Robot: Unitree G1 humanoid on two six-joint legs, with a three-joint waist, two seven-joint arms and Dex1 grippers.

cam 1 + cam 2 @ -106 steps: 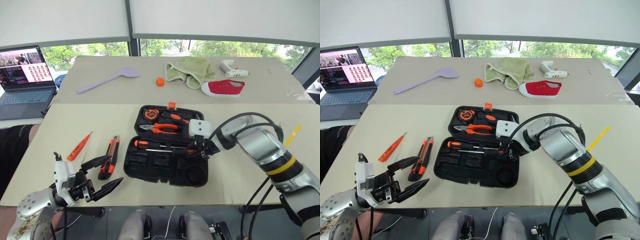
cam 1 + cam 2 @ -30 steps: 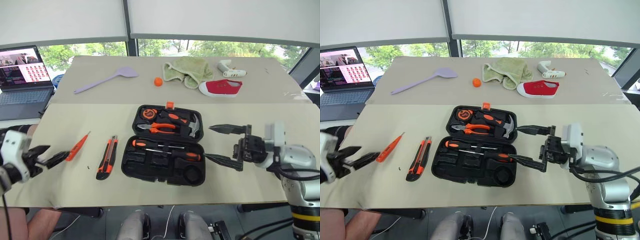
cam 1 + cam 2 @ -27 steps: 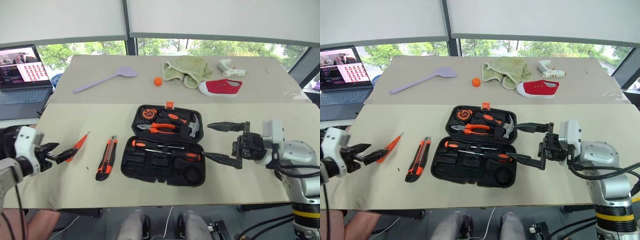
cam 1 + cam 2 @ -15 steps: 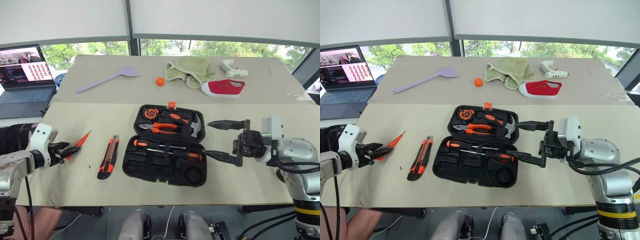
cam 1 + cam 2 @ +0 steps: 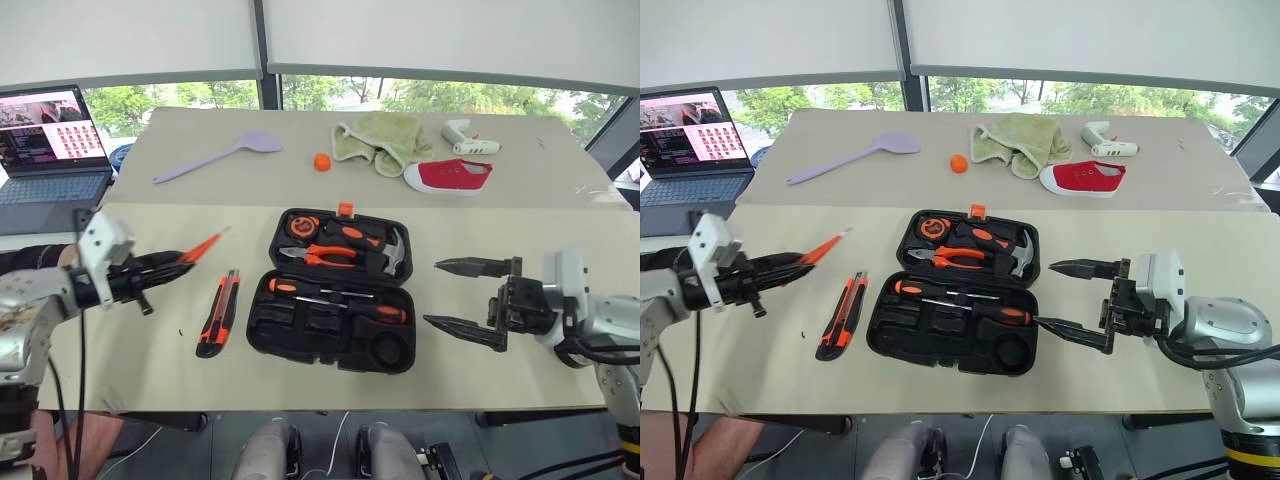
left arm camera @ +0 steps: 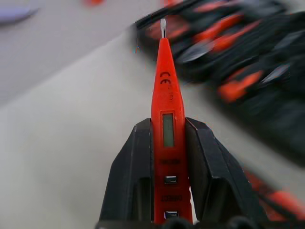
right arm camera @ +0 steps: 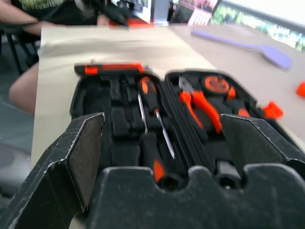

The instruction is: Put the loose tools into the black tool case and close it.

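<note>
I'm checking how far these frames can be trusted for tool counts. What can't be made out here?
- Black tool case: blurred in the left wrist view; its empty slots read as dark shapes in the head views.
- Tester screwdriver: its rear end is hidden between the left gripper fingers.
- Laptop: cut off by the picture's edge.

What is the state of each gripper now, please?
Left gripper: closed on the orange tester screwdriver, held above the table.
Right gripper: jaws open, empty.

The setting is an office-type test room. Two beige tables stand end to end before a window wall with lowered roller blinds, and an open laptop sits beside the far table's left edge.
</note>
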